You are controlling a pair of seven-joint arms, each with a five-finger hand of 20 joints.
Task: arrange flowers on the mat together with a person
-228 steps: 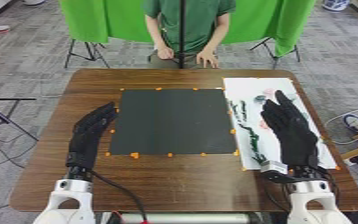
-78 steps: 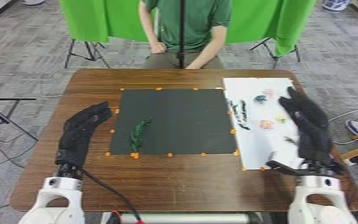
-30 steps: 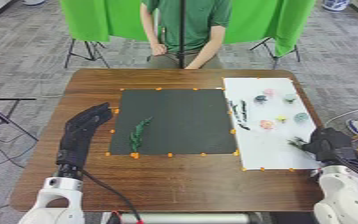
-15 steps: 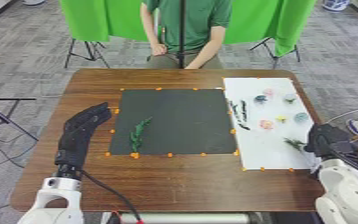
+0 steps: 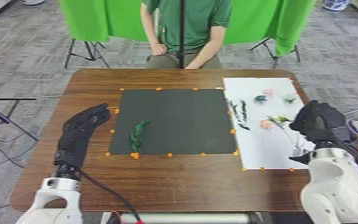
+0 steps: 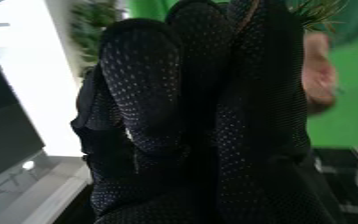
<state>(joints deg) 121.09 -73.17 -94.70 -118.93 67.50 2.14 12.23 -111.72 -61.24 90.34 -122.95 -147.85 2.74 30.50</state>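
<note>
One spiky green sprig [image 6: 318, 11] is hanging pinched in the right hand [image 5: 323, 123] above the white sheet [image 5: 262, 150], its closeness to the pink flower [image 5: 266, 124] risking a snag if carried low towards the dark mat [image 5: 182, 120].

The mat [image 5: 180, 115] lies mid-counter [image 5: 180, 185]. One sprig [image 5: 137, 136] lies on the mat, left side, near half. Right of the mat: sheet [image 5: 264, 156]. On the sheet: stems [image 5: 243, 112] along the left side, flowers [image 5: 261, 98] to their right.
</note>
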